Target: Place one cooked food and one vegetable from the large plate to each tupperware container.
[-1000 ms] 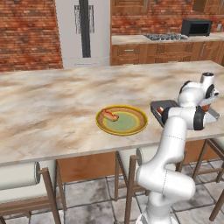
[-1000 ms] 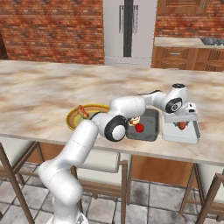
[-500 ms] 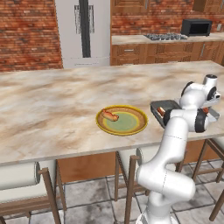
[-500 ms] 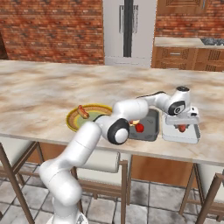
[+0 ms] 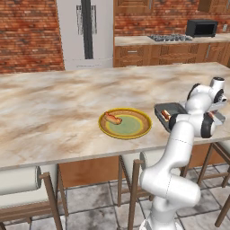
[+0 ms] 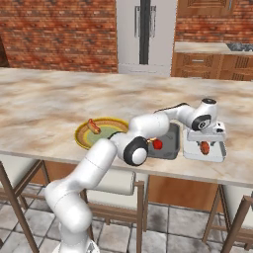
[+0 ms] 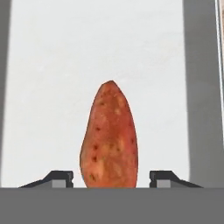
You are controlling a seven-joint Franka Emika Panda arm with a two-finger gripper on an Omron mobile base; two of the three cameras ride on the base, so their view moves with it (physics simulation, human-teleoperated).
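Note:
A reddish sweet potato [image 7: 109, 138] lies on the pale floor of the right tupperware container [image 7: 109, 48]. My gripper [image 7: 111, 176] is open around its near end, with a small gap on each side. From the right base view the gripper [image 6: 204, 140] hangs just over that container [image 6: 217, 155] and the potato [image 6: 204, 147]. The darker left container [image 6: 170, 148] holds a red tomato [image 6: 158, 144] and, in the left base view, an orange sausage piece [image 5: 165, 114]. The large plate [image 6: 81, 138] carries a hot dog [image 6: 94, 127].
The plate [image 5: 139, 132] and both containers sit near the front edge of a long marble counter [image 5: 54, 117]. Wooden stools [image 5: 27, 184] stand below the counter's front. A fridge and cabinets line the back wall.
The jaws have opened off the sweet potato, which now lies in the right container. The hand has moved slightly right and down over that container.

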